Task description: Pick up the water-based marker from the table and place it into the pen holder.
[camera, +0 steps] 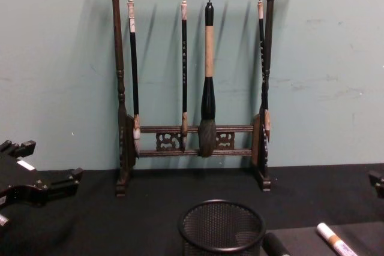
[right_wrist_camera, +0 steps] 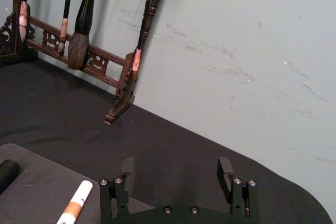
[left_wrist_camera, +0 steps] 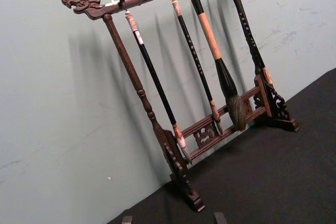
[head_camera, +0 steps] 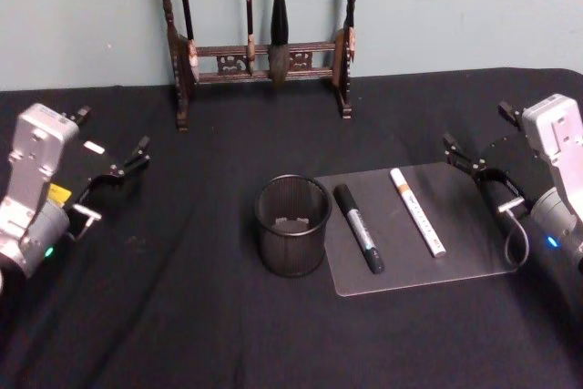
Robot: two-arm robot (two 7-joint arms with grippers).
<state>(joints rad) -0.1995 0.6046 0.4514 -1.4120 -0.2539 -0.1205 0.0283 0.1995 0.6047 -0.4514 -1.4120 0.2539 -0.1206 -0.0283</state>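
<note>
Two markers lie side by side on a grey mat (head_camera: 455, 252) on the black table (head_camera: 164, 316): a black marker (head_camera: 358, 228) and a white marker with an orange band (head_camera: 418, 211). I cannot tell which one is water-based. The pen holder (head_camera: 291, 248), a black mesh cup, stands upright just left of the mat with no pen in it. My left gripper (head_camera: 114, 129) hovers open at the far left. At the far right, beside the mat, my right gripper (head_camera: 476, 125) is open too. The right wrist view shows the right gripper (right_wrist_camera: 176, 169) with nothing between its fingers, to the right of the white marker's tip (right_wrist_camera: 76, 203).
A tall wooden brush rack (head_camera: 260, 52) with several hanging brushes stands at the back of the table against the pale green wall. Bare black cloth lies in front of the cup and mat and on the left.
</note>
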